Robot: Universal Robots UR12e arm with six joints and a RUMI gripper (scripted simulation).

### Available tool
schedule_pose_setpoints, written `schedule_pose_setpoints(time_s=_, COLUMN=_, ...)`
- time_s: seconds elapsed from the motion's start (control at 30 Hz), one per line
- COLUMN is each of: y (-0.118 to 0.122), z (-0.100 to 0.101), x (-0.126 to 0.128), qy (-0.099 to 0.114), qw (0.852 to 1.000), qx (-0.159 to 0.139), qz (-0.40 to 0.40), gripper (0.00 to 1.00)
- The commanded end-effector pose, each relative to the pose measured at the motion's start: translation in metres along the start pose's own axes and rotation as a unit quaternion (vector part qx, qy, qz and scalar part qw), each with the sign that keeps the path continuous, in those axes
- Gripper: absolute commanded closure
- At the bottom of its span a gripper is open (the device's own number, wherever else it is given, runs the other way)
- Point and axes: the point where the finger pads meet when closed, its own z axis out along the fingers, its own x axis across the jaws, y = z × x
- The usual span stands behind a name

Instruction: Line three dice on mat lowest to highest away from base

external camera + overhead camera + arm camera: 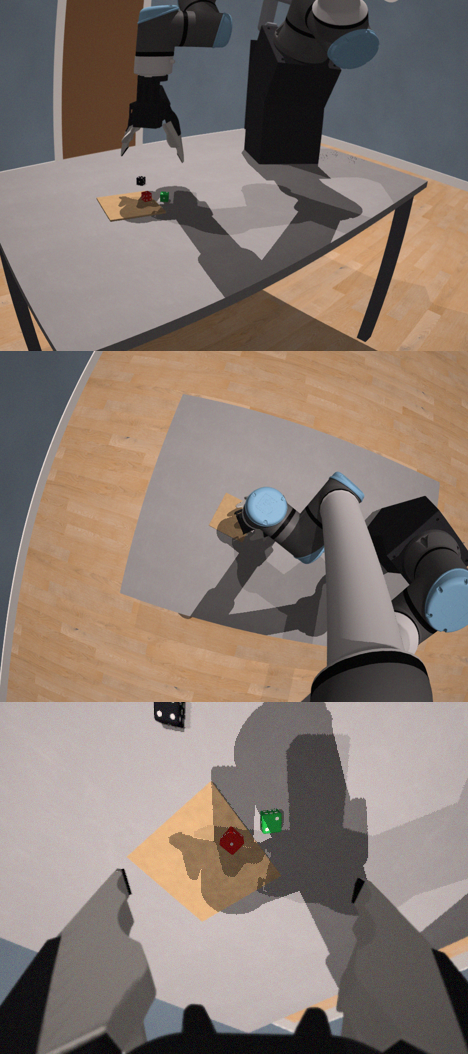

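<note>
In the top view, the wooden mat (pixel 223 509) (pixel 109 207) (pixel 180 817) lies on the worktop (pixel 188 445) (pixel 113 264) (pixel 250 962), partly under the arm (pixel 351 577) (pixel 162 37), and I cannot see any dice. The gripper (pixel 243 519) (pixel 152 158) (pixel 242 875) is mostly hidden by the wrist of the arm. In the side view, the gripper points down above the mat and the dice, so its jaws can likely drop around a die without knocking another. The jaws are wide open and hold nothing. The red die (pixel 146 196) (pixel 232 841) sits on the mat. The green die (pixel 164 196) (pixel 271 822) is just off it, on the side near the robot's black base (pixel 291 113). The black die (pixel 140 180) (pixel 169 713) is off it too, so both need a lift on. In the wrist view, the tops look like one dot on red, two on green and four on black, but I am not sure. If so, red goes nearest the base, green in the middle and black farthest. Each die should be held by its sides and kept level, so its top number stays the same.
</note>
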Motion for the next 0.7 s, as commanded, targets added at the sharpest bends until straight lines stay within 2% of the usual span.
schedule_pose_setpoints(time_s=0.0, y=-0.0024, z=0.001, x=0.0016, qy=0.003, qw=0.996, qx=-0.002, qz=-0.087, gripper=0.0)
schedule_pose_setpoints(time_s=0.1, y=-0.0024, z=0.001, x=0.0017, qy=0.003, qw=0.996, qx=-0.002, qz=-0.088, gripper=0.0)
schedule_pose_setpoints(time_s=0.27, y=-0.0044, z=0.0024, x=0.0039, qy=0.003, qw=0.985, qx=-0.002, qz=-0.174, gripper=0.0)
schedule_pose_setpoints(time_s=0.47, y=-0.0059, z=0.0037, x=0.0064, qy=0.002, qw=0.965, qx=-0.002, qz=-0.262, gripper=0.0)
schedule_pose_setpoints(time_s=0.53, y=-0.0065, z=0.0043, x=0.0076, qy=0.002, qw=0.953, qx=-0.002, qz=-0.302, gripper=0.0)
schedule_pose_setpoints(time_s=0.63, y=-0.0065, z=0.0044, x=0.0077, qy=0.002, qw=0.952, qx=-0.002, qz=-0.305, gripper=0.0)
schedule_pose_setpoints(time_s=0.67, y=-0.0067, z=0.0047, x=0.0084, qy=0.002, qw=0.945, qx=-0.002, qz=-0.326, gripper=0.0)
